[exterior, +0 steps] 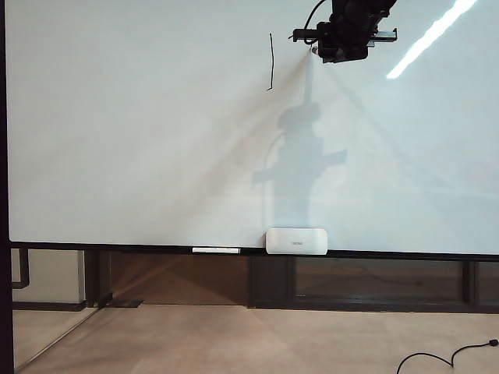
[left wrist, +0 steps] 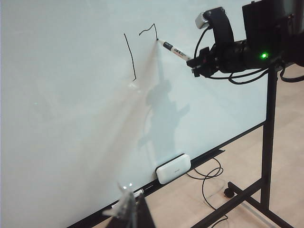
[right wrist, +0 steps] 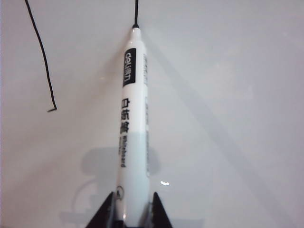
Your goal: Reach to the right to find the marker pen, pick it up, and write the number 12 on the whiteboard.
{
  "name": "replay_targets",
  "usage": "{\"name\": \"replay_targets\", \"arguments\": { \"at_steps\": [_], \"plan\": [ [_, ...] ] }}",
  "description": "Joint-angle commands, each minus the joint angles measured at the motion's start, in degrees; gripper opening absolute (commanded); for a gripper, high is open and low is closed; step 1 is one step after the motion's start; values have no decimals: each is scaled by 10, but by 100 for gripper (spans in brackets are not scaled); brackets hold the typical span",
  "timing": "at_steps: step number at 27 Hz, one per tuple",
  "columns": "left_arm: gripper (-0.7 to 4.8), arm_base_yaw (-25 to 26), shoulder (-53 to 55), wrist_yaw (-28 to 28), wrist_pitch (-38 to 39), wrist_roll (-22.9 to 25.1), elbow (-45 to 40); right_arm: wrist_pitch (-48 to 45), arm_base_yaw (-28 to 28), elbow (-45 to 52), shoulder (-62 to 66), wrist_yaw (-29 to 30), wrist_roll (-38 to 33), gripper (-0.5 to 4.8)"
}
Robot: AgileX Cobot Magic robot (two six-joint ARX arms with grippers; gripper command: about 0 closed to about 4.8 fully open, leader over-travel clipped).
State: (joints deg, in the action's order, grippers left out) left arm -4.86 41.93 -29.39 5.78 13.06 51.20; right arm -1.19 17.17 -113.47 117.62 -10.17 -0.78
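Note:
The whiteboard (exterior: 140, 140) fills most of the exterior view. High on it stands a thin black stroke, the digit 1 (exterior: 270, 62). My right gripper (right wrist: 133, 211) is shut on the marker pen (right wrist: 132, 118), a white barrel with black print. The pen's tip touches the board at the end of a fresh black line (right wrist: 137, 12). In the left wrist view the marker pen (left wrist: 175, 50) points from my right gripper (left wrist: 195, 65) to a short curved line (left wrist: 148, 29) beside the 1 (left wrist: 130, 57). My left gripper (left wrist: 128, 209) is a blurred shape low down, away from the board.
A white eraser block (exterior: 296, 241) and a long thin white marker (exterior: 216, 250) rest on the board's ledge. The board's dark stand (left wrist: 270, 142) and a black cable (left wrist: 209, 175) are on the floor below. The right arm's shadow falls on the board (exterior: 300, 156).

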Motion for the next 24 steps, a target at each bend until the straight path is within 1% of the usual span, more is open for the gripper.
{"name": "replay_targets", "arguments": {
  "at_steps": [1,4,15,24],
  "plan": [
    [-5,0,-2,-2,-6,-2,2,14,-1,-1,-4,-2,-7,-5],
    [-5,0,-5,-2,-6,-2,2,27,-1,-1,-3,-2,-7,-5],
    [-5,0,-8,-2,-7,-2,2,26,0,11,-3,-2,-7,-5],
    [-5,0,-9,-2,-7,-2,2,21,1,11,-3,17,-7,-5]
  ]
}}
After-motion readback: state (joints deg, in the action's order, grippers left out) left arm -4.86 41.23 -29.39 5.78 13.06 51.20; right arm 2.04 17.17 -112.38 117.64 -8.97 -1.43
